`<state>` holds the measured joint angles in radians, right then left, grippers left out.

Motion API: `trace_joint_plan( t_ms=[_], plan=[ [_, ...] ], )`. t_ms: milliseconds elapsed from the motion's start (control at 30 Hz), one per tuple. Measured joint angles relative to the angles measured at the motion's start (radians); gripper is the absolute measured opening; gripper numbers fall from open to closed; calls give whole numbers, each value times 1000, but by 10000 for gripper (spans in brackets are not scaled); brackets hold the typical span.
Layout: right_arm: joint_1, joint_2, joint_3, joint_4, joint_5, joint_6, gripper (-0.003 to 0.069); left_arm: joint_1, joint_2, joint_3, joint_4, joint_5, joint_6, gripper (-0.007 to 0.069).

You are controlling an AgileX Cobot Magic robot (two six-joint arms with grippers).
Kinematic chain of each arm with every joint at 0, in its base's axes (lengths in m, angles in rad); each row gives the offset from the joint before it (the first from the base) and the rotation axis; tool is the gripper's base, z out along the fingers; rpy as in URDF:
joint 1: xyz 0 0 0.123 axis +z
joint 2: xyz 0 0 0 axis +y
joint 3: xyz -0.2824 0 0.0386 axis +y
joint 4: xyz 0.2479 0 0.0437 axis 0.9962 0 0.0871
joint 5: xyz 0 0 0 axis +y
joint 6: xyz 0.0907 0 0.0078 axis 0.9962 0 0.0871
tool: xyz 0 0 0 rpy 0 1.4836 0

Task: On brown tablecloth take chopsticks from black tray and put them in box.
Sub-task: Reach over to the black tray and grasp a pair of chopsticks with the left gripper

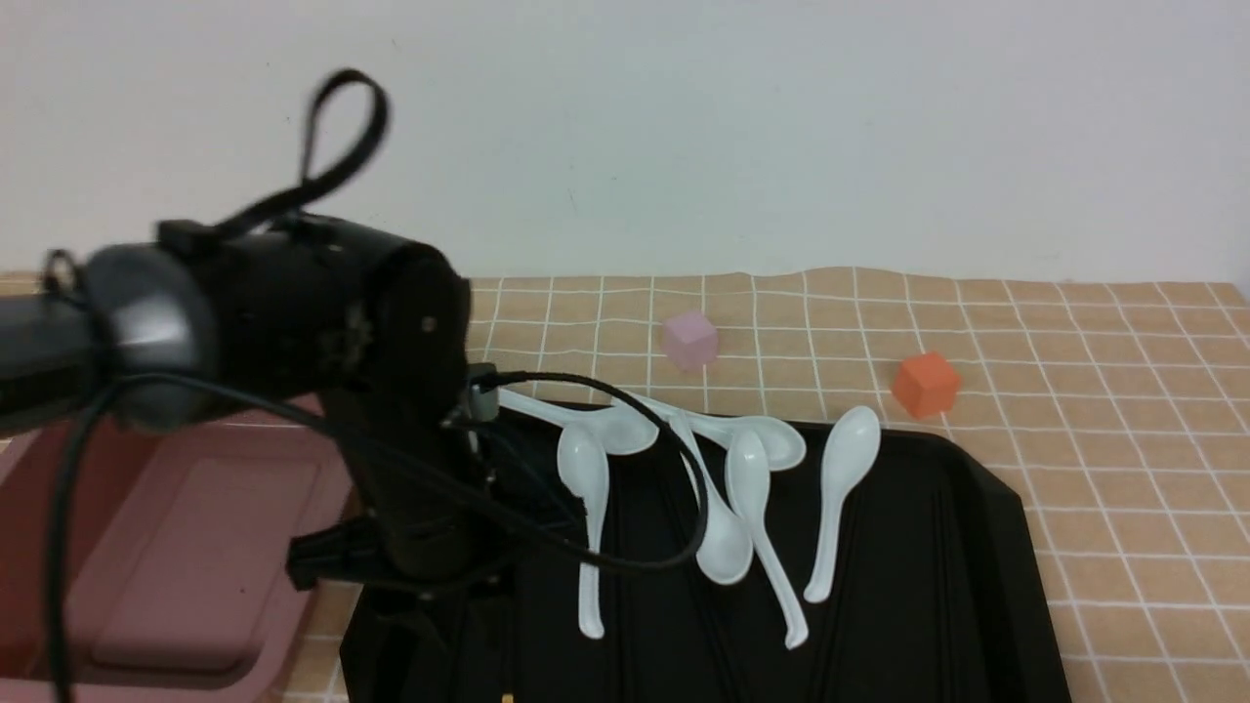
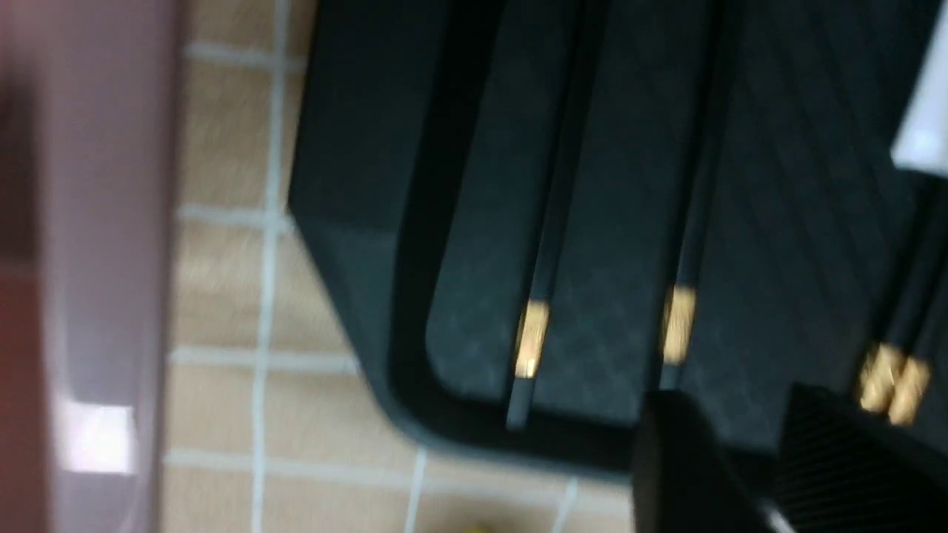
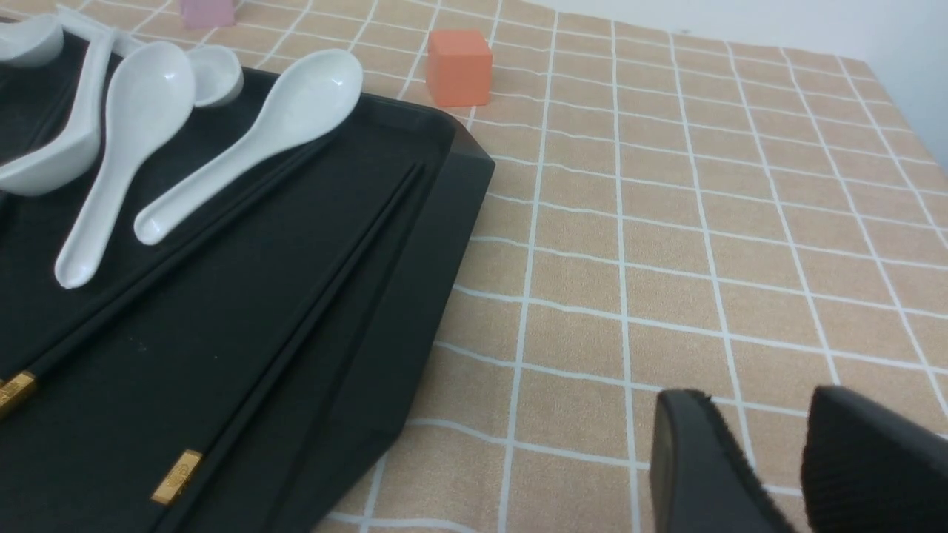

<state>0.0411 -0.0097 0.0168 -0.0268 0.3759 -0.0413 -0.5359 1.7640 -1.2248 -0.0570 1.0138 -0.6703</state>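
Tool (image 2: 737,444) observed spread above the tray (image 2: 415,296); nothing seen gripped. Chopsticks (image 2: 559,200) noted lying in the tray; being slim, they could be missed if descent is misaligned.

Six white soup spoons (image 1: 586,478), loosely scattered, some crossing. Pink cube (image 1: 690,340) beyond them. Orange cube (image 1: 927,385) right of pink one, well apart. Pale wall (image 1: 781,127) behind.
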Motion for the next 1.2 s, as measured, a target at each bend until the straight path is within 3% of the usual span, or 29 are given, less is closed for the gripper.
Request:
trace_joint_plan(
  t_ms=[133, 233, 533, 900, 1200],
  plan=[
    [0, 0, 0, 0, 0, 0, 240, 0, 67, -16, 35, -40, -2, 372],
    [0, 0, 0, 0, 0, 0, 240, 0, 107, -19, 66, -67, -14, 405],
    [0, 0, 0, 0, 0, 0, 240, 0, 174, -20, 149, -153, -146, 415],
    [0, 0, 0, 0, 0, 0, 240, 0, 179, -27, 138, -201, -156, 415],
    [0, 0, 0, 0, 0, 0, 240, 0, 169, -92, 117, -126, -155, 415]
  ],
)
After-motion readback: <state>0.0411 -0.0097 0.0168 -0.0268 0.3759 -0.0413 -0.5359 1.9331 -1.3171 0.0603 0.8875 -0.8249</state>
